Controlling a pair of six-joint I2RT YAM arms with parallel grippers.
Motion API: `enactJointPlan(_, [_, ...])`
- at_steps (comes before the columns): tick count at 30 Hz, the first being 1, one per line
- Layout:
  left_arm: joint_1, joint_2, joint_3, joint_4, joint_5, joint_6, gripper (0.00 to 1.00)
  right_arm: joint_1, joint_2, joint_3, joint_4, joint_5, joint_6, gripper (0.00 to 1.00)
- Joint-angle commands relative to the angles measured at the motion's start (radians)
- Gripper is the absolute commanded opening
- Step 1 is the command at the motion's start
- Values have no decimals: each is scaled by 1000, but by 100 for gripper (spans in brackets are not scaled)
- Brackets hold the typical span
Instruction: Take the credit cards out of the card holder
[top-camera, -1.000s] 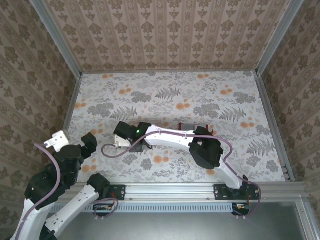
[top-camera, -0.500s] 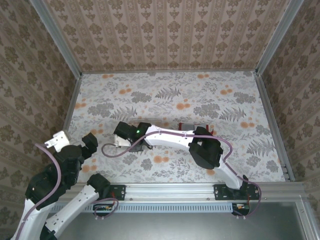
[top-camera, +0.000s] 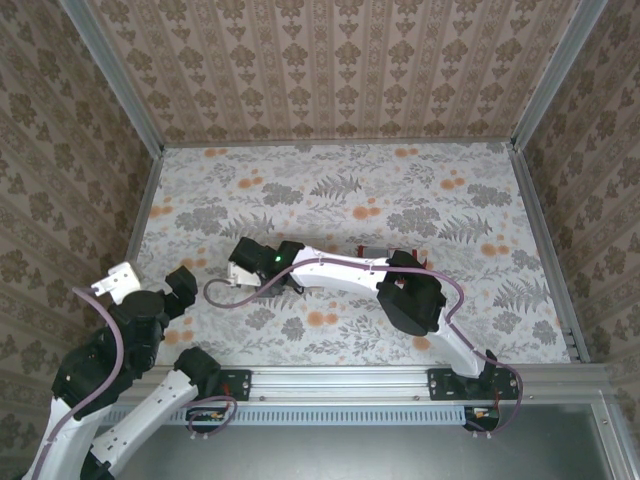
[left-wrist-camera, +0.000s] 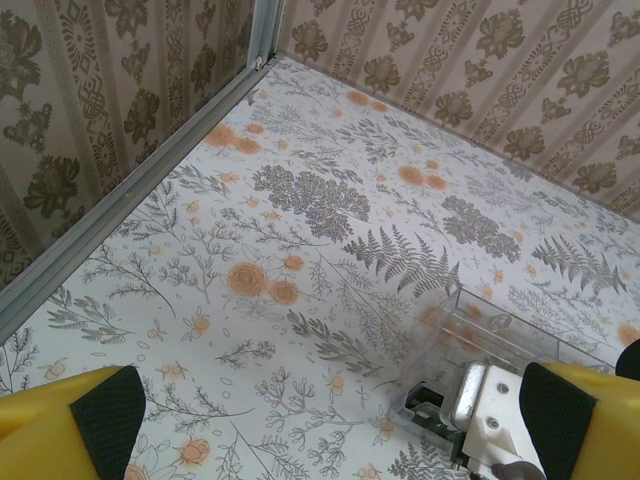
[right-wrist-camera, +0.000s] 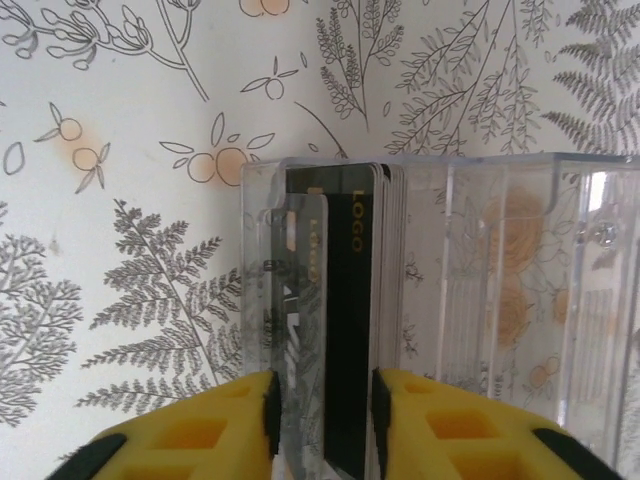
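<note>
A clear plastic card holder (right-wrist-camera: 480, 300) stands on the floral table. The credit cards (right-wrist-camera: 350, 330) stand on edge in its left end: a black one with gold lettering, a dark grey one (right-wrist-camera: 305, 300) beside it, and thin pale edges behind. My right gripper (right-wrist-camera: 320, 420) hangs straight over them, open only narrowly, its yellow fingers (right-wrist-camera: 200, 430) straddling the pack. From above, that gripper (top-camera: 243, 272) covers the holder at left of centre. My left gripper (left-wrist-camera: 330, 420) is wide open and holds nothing. It hovers near the front left (top-camera: 150, 282), looking at the holder (left-wrist-camera: 500, 345).
A dark, red-edged thing (top-camera: 390, 250) lies behind the right arm's elbow. Metal rails (top-camera: 145, 200) and patterned walls close in the table on three sides. The right arm (top-camera: 340, 270) stretches across the middle towards the left.
The right gripper's jaws have parted from shut and now stand on either side of the cards. Its head has shifted slightly. The left arm has barely moved.
</note>
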Motion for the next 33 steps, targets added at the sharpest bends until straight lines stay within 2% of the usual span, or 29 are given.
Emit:
enactJointPlan(1, [5,-12,-10,12,7,3,100,-12,10,-2,33,52,13,35])
enactJointPlan(12, [5,-9,-11,18,17,4,100,-28,2,-36,85,108,25,37])
enactJointPlan(19, [5,-5,-12,27,36,15,100,-30,-49,-58,95,35,66,38])
enactJointPlan(27, [6,28,8,38,104,32,100,-43,-198,-183,189,-85,198,40])
enactJointPlan(33, [5,107,7,110,213,58,100,-96,-399,-412,339,-139,363,40])
